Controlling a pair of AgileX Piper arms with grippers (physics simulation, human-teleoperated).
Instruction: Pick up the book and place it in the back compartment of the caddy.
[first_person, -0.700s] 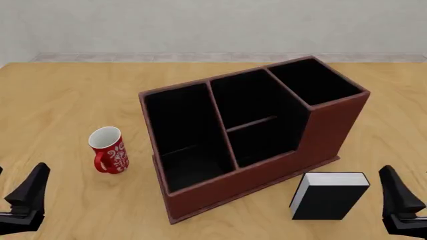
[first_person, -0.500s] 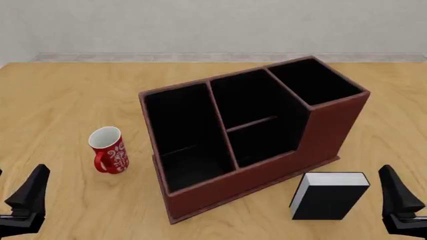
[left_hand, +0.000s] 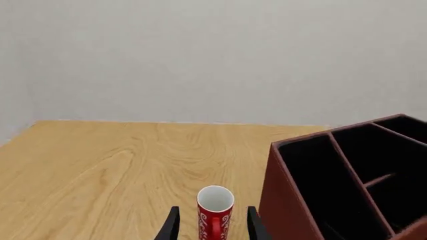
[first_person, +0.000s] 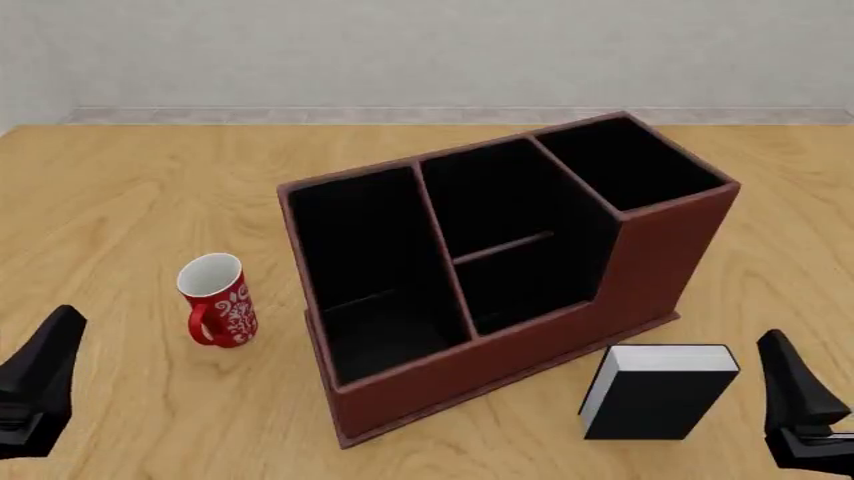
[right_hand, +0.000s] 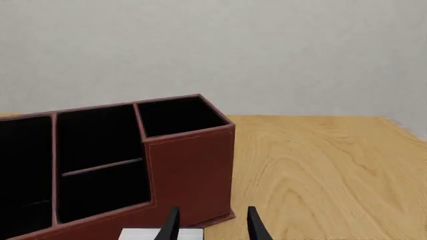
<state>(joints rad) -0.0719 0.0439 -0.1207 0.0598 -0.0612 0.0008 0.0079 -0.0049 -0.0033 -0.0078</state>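
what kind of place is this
Likely a simulated tabletop workspace, not a real room: a bare wood table against a blank grey wall, holding only a caddy, a book and a mug.

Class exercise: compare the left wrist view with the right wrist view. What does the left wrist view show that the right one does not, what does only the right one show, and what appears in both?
Only the left wrist view shows the red patterned mug, standing upright on the table beyond the open fingers of the left pincer.

Only the right wrist view shows the book: a strip of its white page block near the right pincer, whose fingers are spread apart.

Both show the reddish-brown caddy with its black-lined compartments, the wooden table and the plain pale wall behind.
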